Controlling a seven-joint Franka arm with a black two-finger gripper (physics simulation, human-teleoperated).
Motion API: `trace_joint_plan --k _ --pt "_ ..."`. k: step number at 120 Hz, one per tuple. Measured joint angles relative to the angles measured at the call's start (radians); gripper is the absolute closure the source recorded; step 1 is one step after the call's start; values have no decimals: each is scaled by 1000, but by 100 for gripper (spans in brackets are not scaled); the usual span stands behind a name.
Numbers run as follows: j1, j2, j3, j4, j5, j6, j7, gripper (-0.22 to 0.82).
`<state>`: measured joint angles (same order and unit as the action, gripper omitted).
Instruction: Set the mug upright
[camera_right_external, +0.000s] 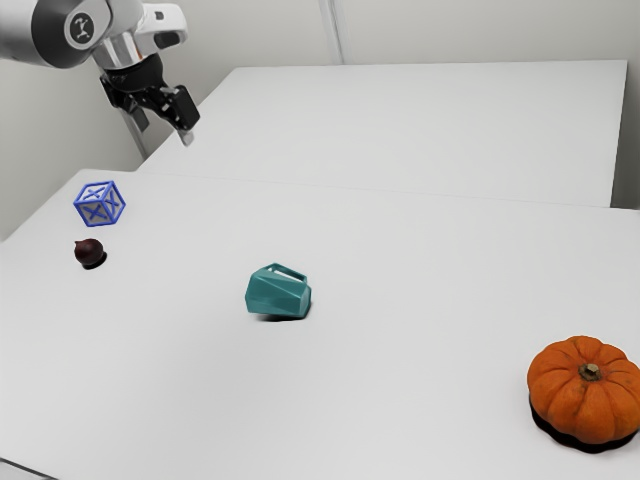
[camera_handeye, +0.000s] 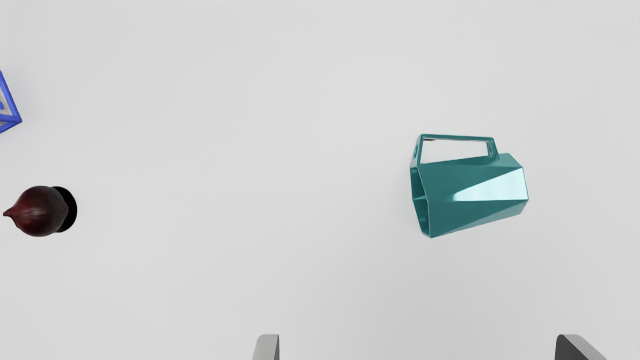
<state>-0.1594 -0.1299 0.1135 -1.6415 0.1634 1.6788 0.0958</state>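
Mug (camera_handeye: 470, 192) lies tipped; gripper (camera_right_external: 165, 130) spread wide, well apart.

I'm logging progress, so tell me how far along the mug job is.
None of it looks done: the mug lies on its side on the table. Nothing is in hand: the end effector is open and empty, raised above the tabletop and clear of the mug. That seems to leave the whole job: reach down, grip the mug, turn it onto its base and release it.
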Motion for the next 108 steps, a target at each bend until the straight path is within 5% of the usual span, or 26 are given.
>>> trace_joint_plan --k 29,74,108 --pt "16 15 -7 -15 -9 29 6 0" --pt "300 190 -7 -87 -428 28 18 0" --pt "298 377 -7 -114 -651 -19 37 0"
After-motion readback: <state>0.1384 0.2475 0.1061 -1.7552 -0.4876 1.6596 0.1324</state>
